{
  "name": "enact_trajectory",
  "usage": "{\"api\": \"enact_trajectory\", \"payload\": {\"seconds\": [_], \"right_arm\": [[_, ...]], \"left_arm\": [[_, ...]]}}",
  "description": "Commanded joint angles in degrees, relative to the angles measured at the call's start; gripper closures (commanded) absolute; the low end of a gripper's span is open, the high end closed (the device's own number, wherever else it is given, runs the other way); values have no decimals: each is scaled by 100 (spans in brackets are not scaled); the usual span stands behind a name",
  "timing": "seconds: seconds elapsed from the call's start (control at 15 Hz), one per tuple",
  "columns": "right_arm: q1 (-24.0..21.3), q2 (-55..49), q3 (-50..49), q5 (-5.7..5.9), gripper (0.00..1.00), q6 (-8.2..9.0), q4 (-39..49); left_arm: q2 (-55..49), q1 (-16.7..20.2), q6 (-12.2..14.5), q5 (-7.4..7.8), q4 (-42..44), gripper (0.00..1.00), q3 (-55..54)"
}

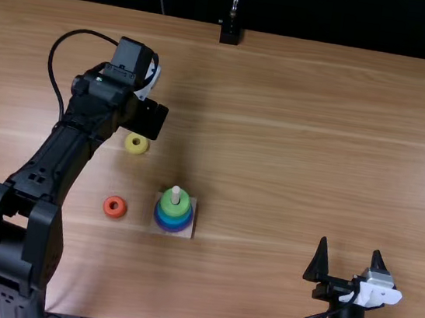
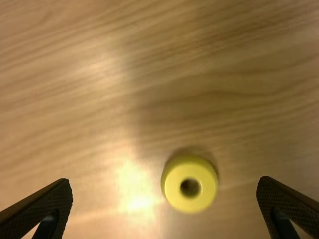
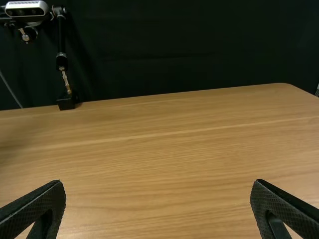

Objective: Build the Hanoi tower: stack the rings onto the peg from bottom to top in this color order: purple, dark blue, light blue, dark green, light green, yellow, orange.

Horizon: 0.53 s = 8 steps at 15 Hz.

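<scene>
In the top view the left gripper [image 1: 146,119] hangs over the table just behind the yellow ring [image 1: 136,143]. The left wrist view has the left gripper [image 2: 167,204] open, with the yellow ring [image 2: 189,183] on the wood between its spread fingers, not gripped. Green rings [image 1: 167,203] sit on the pale peg [image 1: 176,192], above blue rings [image 1: 167,219] and a purple ring [image 1: 159,224]. An orange ring [image 1: 114,207] lies left of that stack. The right gripper [image 1: 349,265] stands open near the table's front right; the right wrist view also has this right gripper [image 3: 157,206] open.
The peg's square base [image 1: 189,229] rests on the table [image 1: 275,159]. At the far edge stands a black clamp mount [image 1: 230,34] with a metal stem. The left arm [image 1: 60,158] spans the table's left side, left of the stack and the orange ring.
</scene>
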Motion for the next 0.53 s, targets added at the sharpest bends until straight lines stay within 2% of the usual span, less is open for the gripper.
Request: {"api": "enact_trajectory", "payload": {"seconds": [0.0,0.47], "right_arm": [[-22,-36,-44,-37,0,-21,19],[-22,-36,-44,-37,0,-21,19]], "left_arm": [[153,-39,323,80,158,0,-223],[513,-48,333,80,263,0,-768]]}}
